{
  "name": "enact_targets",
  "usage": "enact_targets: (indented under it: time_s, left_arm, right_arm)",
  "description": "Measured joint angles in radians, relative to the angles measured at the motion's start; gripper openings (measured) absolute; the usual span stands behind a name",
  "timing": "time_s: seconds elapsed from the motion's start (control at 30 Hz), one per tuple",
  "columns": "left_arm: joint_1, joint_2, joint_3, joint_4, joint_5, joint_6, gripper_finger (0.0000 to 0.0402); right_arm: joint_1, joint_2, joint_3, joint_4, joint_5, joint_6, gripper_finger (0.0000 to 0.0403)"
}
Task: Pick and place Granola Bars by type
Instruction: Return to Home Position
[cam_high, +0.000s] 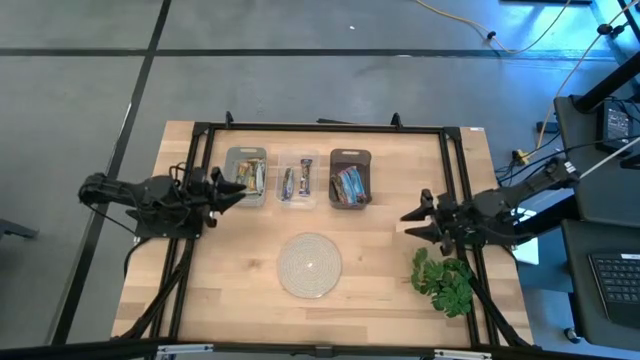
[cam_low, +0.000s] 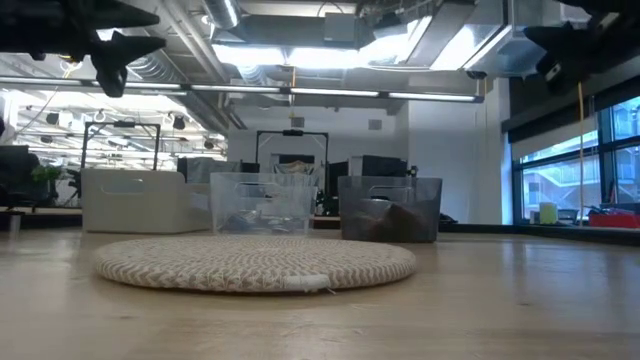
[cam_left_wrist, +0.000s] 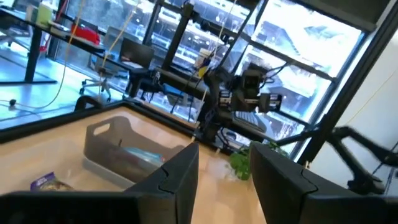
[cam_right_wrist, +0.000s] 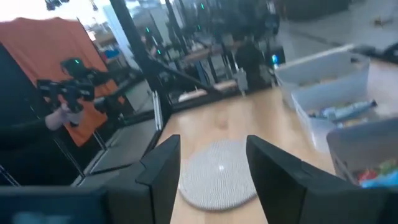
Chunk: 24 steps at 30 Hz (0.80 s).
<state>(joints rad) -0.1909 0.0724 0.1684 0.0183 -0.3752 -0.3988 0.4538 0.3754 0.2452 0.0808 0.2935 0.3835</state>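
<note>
Granola Bars (cam_high: 297, 181) all sit in three bins lined up at the far middle of the worktop (cam_high: 220, 285). The gold-tan bars (cam_high: 250, 177) are in the pale bin (cam_high: 246, 155) on the left. The dark purple bars (cam_high: 305, 178) are in the transparent bin (cam_high: 298, 159) in the middle. The light-blue bars (cam_high: 349, 184) are in the black bin (cam_high: 350, 155) on the right. No bars loose on the wood.

The round woven mat (cam_high: 309, 265) lies near of the bins at centre, bare. A leafy plant (cam_high: 443, 282) is at the near right.

The left pincer (cam_high: 238, 196) hangs above the worktop just left of the pale bin, pointing right. Its fingers (cam_left_wrist: 180, 171) are apart by a medium gap, holding nothing.

The right pincer (cam_high: 408, 224) hangs right of the mat, just far of the plant and well apart from the black bin, pointing left. Its fingers (cam_right_wrist: 161, 171) are parted about the same, nothing between them. Its wrist view shows the mat and bins ahead.
</note>
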Motion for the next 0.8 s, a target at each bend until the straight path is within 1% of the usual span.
enact_targets:
  time_s: [0.17,0.27,0.43,0.53,0.7,0.8]
  left_arm:
    - [0.0,-0.037,-0.029,0.005,0.004,-0.003,0.0136]
    - [0.0,-0.039,-0.065,0.012,0.005,-0.036,0.0136]
    - [0.0,-0.038,-0.108,0.03,0.01,-0.067,0.0136]
    - [0.0,-0.038,-0.114,0.03,0.001,-0.066,0.0136]
    - [0.0,-0.038,-0.114,0.031,-0.003,-0.033,0.0136]
    - [0.0,-0.038,-0.114,0.03,-0.034,-0.017,0.0136]
  right_arm:
    - [0.0,-0.088,-0.1,0.115,0.0,-0.041,0.0187]
    - [0.0,-0.115,-0.16,0.197,-0.014,-0.053,0.0187]
    - [0.0,-0.152,-0.233,0.259,-0.026,-0.051,0.0187]
    - [0.0,-0.171,-0.239,0.243,-0.033,-0.054,0.0187]
    - [0.0,-0.203,-0.239,0.233,-0.03,-0.129,0.0187]
    - [0.0,-0.248,-0.239,0.203,-0.009,-0.16,0.0187]
